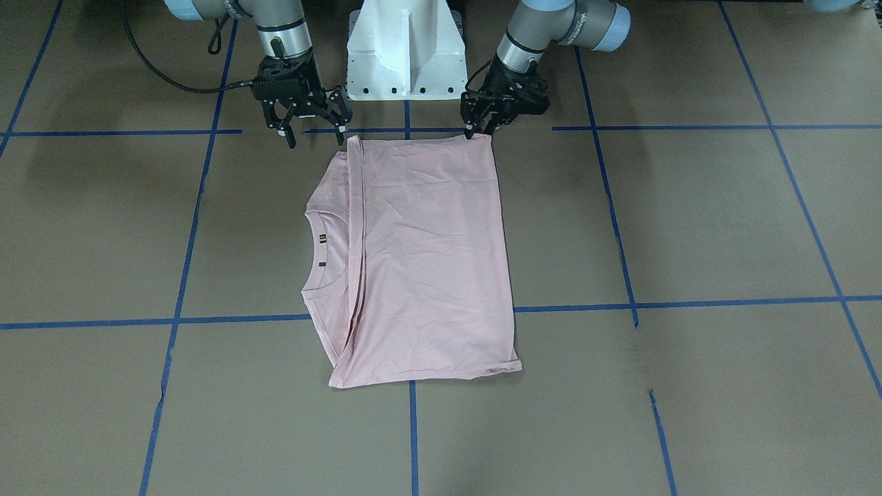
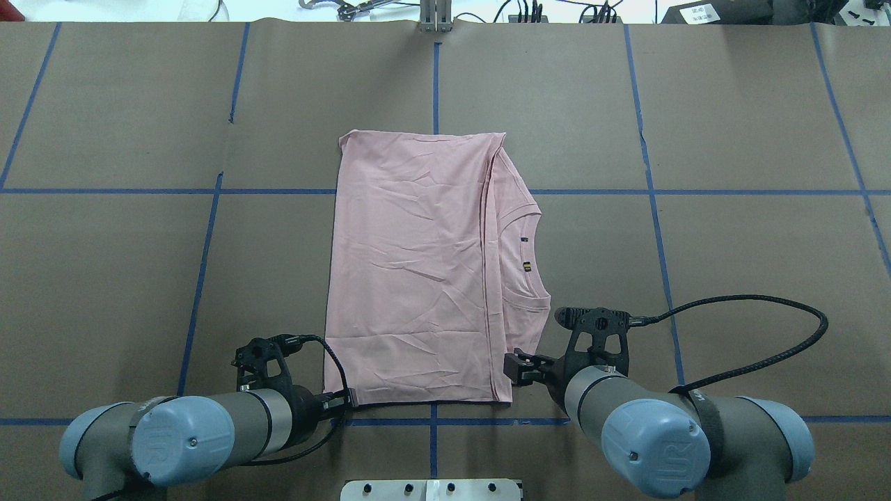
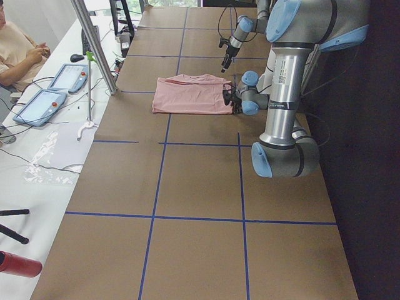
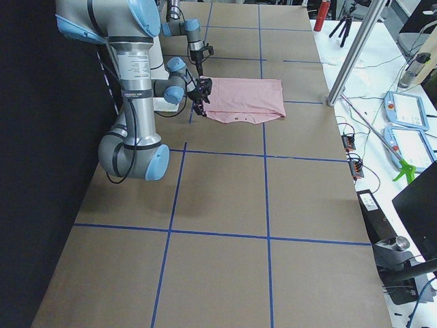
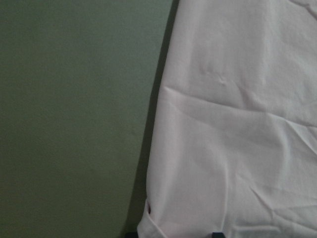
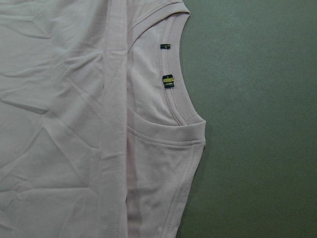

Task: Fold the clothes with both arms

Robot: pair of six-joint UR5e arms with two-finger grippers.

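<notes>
The pale pink T-shirt (image 1: 427, 262) lies flat on the brown table, folded lengthwise, with the collar and its small labels (image 2: 527, 264) showing on the robot's right side. Its print is hidden. My left gripper (image 1: 479, 132) sits at the shirt's near left corner (image 2: 350, 400), and its fingers are still apart at the hem. The left wrist view shows that corner of the cloth (image 5: 237, 124). My right gripper (image 1: 313, 138) is open and empty, just beside the near right corner (image 2: 511, 369). The right wrist view looks down on the collar (image 6: 168, 82).
The white pedestal base (image 1: 406, 55) stands between the arms, behind the shirt's near edge. Blue tape lines (image 2: 435, 90) cross the table. A metal pole (image 3: 94, 44), tablets (image 3: 37, 106) and a seated person are on the operators' side.
</notes>
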